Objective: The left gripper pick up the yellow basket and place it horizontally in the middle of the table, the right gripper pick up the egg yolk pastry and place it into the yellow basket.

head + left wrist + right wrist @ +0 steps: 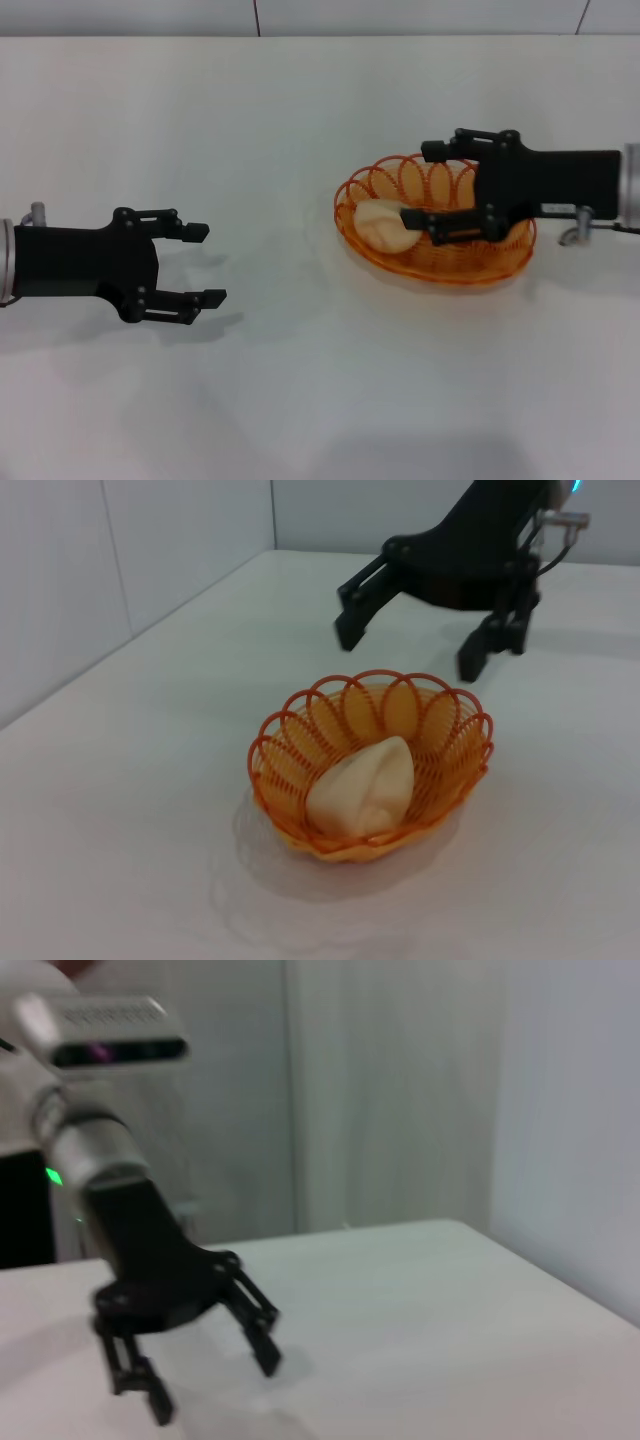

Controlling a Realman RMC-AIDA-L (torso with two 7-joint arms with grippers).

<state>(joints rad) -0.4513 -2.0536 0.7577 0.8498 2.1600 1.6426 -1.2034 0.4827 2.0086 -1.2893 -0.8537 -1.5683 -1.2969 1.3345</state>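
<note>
The yellow basket (pixel 445 276) sits on the white table (pixel 300 400), right of the middle. The egg yolk pastry (pixel 380 222) lies inside it, at its left end. My right gripper (pixel 422 185) is open and empty, just above the basket next to the pastry. My left gripper (pixel 205 264) is open and empty over the table at the left, well apart from the basket. The left wrist view shows the basket (pixel 452 752), the pastry (pixel 362 785) and the right gripper (pixel 408 650) raised above the basket's far rim. The right wrist view shows the left gripper (pixel 215 1385) farther off.
A wall with a seam (pixel 256 16) runs along the table's far edge. Bare tabletop (pixel 150 780) lies around the basket and between the two grippers.
</note>
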